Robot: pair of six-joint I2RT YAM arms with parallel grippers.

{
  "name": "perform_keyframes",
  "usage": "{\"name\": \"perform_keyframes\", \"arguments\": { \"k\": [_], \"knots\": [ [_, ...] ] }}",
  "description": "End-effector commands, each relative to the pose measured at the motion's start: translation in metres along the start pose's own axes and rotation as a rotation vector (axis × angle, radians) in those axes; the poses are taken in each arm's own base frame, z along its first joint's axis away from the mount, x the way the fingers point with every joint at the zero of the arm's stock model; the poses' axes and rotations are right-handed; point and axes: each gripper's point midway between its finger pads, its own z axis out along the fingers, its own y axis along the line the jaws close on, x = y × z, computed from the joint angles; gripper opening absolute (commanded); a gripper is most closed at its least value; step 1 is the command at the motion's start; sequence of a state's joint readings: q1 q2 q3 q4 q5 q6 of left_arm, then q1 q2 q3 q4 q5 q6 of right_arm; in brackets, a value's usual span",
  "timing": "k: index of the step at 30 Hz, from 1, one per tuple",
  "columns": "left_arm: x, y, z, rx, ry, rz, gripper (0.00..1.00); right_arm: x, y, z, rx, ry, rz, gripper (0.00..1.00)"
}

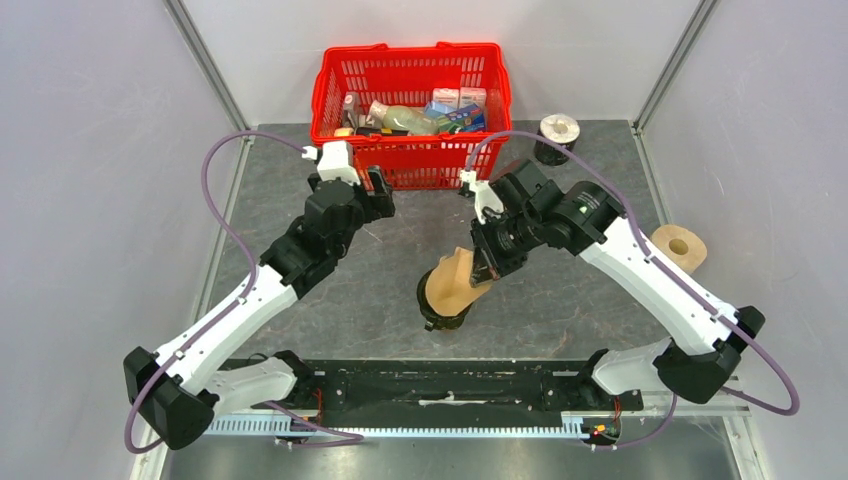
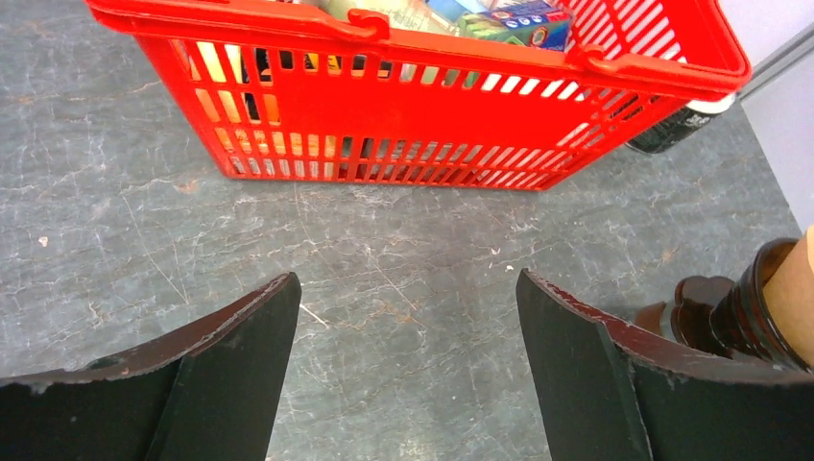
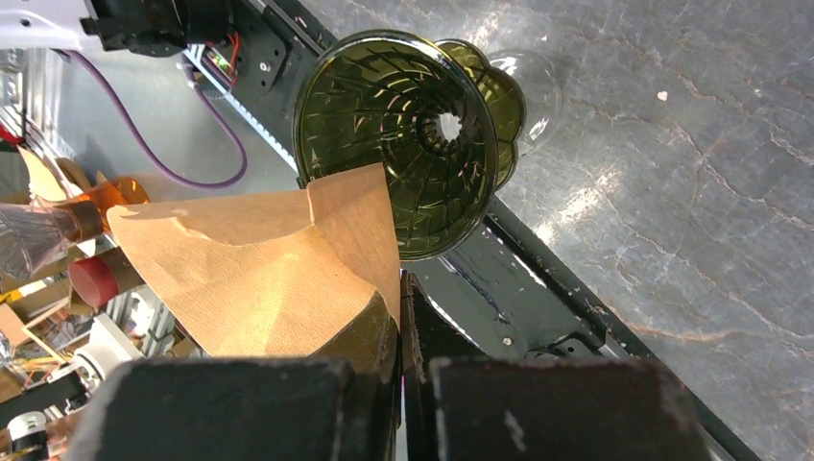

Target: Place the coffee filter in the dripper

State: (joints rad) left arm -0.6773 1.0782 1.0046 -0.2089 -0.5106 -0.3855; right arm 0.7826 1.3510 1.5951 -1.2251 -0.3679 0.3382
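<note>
The right pincer (image 3: 403, 331) is closed on the filter (image 3: 274, 264), pinching a folded edge of the brown paper between its dark fingers (image 3: 240, 408). Its wrist view shows this grip close up. From there the paper fans up and left, and one corner lies over the near rim of the dripper (image 3: 422, 125), in the upper middle of the frame. The dripper's ribbed inside and its centre hole are bare. Whether paper and rim touch cannot be told.

The top view gives the wider layout. The right pincer (image 1: 487, 268) sits just right of centre, with the filter (image 1: 452, 285) slanting down and left from it. The filter's lower end overlaps the dripper (image 1: 441, 315), which stands on the table (image 1: 560, 300) below centre.

The left pincer (image 2: 405, 279) is open, its two fingers (image 2: 240, 370) wide apart over bare table (image 2: 403, 230) with nothing between them. Only its wrist view shows this gap. In the top view the left pincer (image 1: 378, 190) is a dark block just below the basket (image 1: 412, 50).

The left wrist view fills its upper half with the red basket (image 2: 403, 106), and catches the dripper (image 2: 734, 312) and a strip of filter (image 2: 799, 283) at the right edge. The packets inside the basket show best from the top.
</note>
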Motion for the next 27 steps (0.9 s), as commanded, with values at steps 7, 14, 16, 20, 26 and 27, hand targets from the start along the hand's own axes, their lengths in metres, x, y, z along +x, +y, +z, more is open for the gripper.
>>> {"name": "perform_keyframes", "arguments": {
  "k": [7, 14, 16, 20, 26, 27],
  "knots": [
    [-0.002, 0.0, 0.007, 0.039, 0.011, -0.114, 0.9, 0.011, -0.002, 0.025, 0.043, 0.092, -0.046, 0.11],
    [0.001, 0.0, 0.007, 0.049, 0.022, -0.11, 0.91, 0.013, -0.001, 0.032, 0.05, 0.102, -0.054, 0.23],
    [0.001, -0.001, 0.007, 0.053, 0.023, -0.112, 0.91, 0.012, -0.002, 0.033, 0.058, 0.101, -0.056, 0.27],
    [0.002, -0.002, 0.007, 0.059, 0.026, -0.111, 0.91, 0.009, -0.002, 0.03, 0.069, 0.083, -0.061, 0.34],
    [0.002, -0.002, 0.007, 0.061, 0.029, -0.109, 0.91, 0.003, 0.001, 0.017, 0.07, 0.033, -0.079, 0.43],
    [0.003, -0.002, 0.007, 0.062, 0.03, -0.107, 0.91, 0.002, 0.0, 0.014, 0.081, 0.022, -0.08, 0.44]
  ]
}}
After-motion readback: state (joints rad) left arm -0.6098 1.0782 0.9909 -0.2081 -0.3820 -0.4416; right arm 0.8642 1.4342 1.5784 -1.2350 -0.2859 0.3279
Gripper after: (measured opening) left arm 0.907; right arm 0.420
